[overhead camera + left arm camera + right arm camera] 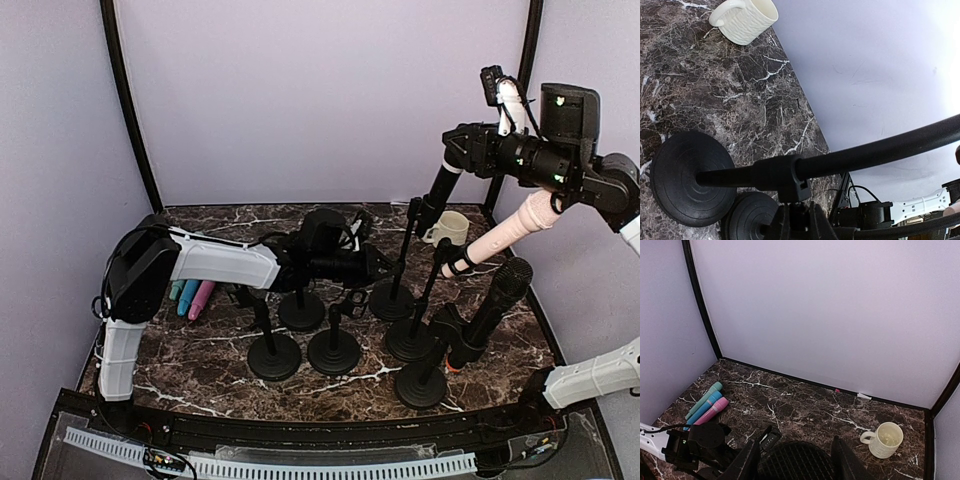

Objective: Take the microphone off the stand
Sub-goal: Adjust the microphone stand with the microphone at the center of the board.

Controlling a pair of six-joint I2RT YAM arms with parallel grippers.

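My right gripper (pixel 464 148) is raised high at the back right and is shut on the mesh head of a black microphone (pixel 437 192). The microphone hangs slanting down and left. Its lower end is close to the top clip of a black stand (pixel 392 298); I cannot tell whether they touch. In the right wrist view the mesh head (pixel 797 464) sits between my fingers (pixel 751 460). My left gripper (pixel 377 265) is low, shut on that stand's pole. The left wrist view shows the pole (pixel 865 152), its base (pixel 690 185) and my fingers (pixel 816 222) under the pole's joint.
A peach microphone (pixel 502 234) and a black one (pixel 497 303) sit in stands at the right. Three empty stands (pixel 274 356) stand at front centre. Teal, blue and pink microphones (pixel 190 297) lie at the left. A cream mug (pixel 451 228) stands at the back right.
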